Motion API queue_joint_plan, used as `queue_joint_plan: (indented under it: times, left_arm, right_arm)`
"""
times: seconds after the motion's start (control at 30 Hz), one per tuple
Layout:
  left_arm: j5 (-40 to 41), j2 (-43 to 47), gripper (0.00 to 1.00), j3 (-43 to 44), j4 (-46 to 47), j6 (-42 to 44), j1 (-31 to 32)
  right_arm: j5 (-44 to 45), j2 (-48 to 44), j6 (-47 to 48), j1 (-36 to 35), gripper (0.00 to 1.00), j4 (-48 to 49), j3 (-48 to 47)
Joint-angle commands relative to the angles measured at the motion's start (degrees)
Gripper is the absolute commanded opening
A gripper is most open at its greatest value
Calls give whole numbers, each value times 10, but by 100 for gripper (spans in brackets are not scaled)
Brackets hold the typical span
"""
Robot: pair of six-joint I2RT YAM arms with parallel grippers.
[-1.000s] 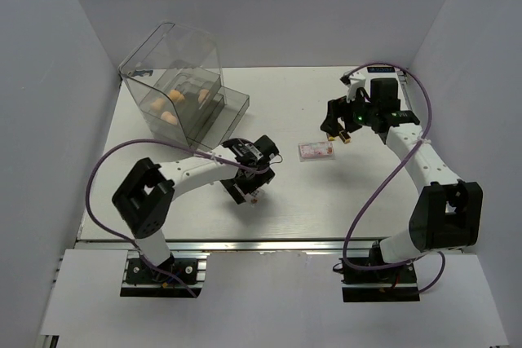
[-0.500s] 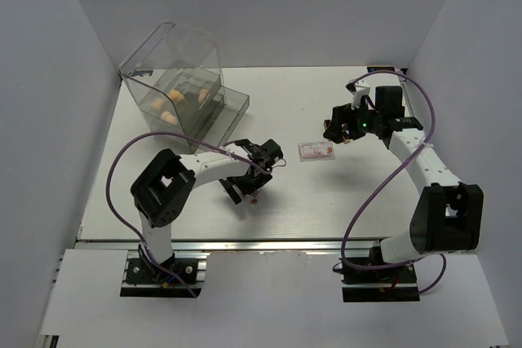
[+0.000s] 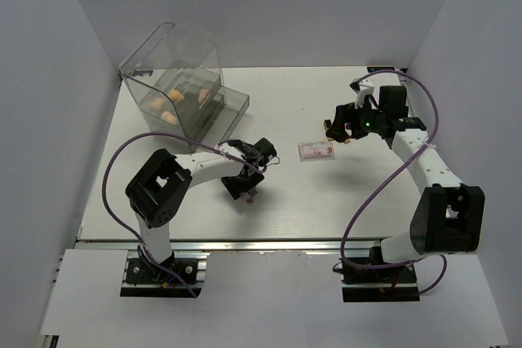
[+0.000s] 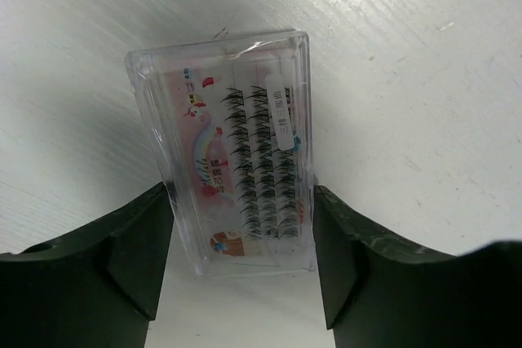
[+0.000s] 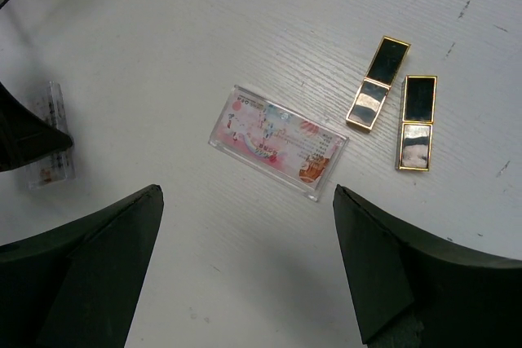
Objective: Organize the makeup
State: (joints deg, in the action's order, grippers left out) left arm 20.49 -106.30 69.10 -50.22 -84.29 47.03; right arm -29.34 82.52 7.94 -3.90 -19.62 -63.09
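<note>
Looking at the left wrist view: lash palette [image 4: 236, 152] is a flat clear rectangular case with rows of black lashes and a pink rainbow-print card inside. It lies flat on the white table [image 3: 294, 201], in front of the left arm.

Left gripper [image 4: 239, 201] straddles its near end, with the fingers [image 4: 130, 242] against both long edges, so it is clamped on the case.

The top view shows only a sliver of that palette under the left gripper, with no detail.

Right wrist view shows the second palette [image 5: 277, 143], clear with pink print, flat on the table. Two black-and-gold lipstick tubes [image 5: 377, 83] lie side by side just beyond it. From the top view the tubes are mostly hidden under the right gripper [image 3: 336, 129].

Right gripper jaws are spread wide above the table, holding nothing.

Only the top view shows the tan sponges [image 3: 169, 116], sitting in the clear drawer box [image 3: 175, 79] at far left.

Compared with a second ago, the left jaws have narrowed from wide open onto the case and the left elbow has swung inward. The second palette has not moved.
</note>
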Motion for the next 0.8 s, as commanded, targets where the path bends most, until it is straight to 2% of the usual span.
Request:
queue_joint_plan:
  times: [0.0, 0.13, 0.33, 0.5, 0.57, 0.67, 0.77]
  left_arm:
    - [-12, 4, 33, -35, 48, 13, -2]
    - [-12, 26, 19, -18, 60, 72, 24]
    - [13, 30, 16, 60, 15, 135, 66]
    - [29, 44, 16, 115, 2, 179, 76]
    - [53, 48, 16, 143, -13, 225, 76]
    - [100, 33, 14, 232, -73, 308, 62]
    - [108, 19, 6, 313, -122, 399, 12]
  right_arm:
    - [-12, -22, 2, 6, 89, 3, -11]
    - [-11, -22, 3, 11, 89, 3, -12]
    - [-11, -19, 3, 13, 89, 3, -20]
    - [-9, -22, 1, 14, 89, 3, -19]
    - [-8, -24, 3, 14, 89, 3, -15]
    - [-8, -25, 3, 16, 89, 5, -10]
    - [-11, -25, 1, 17, 89, 7, -6]
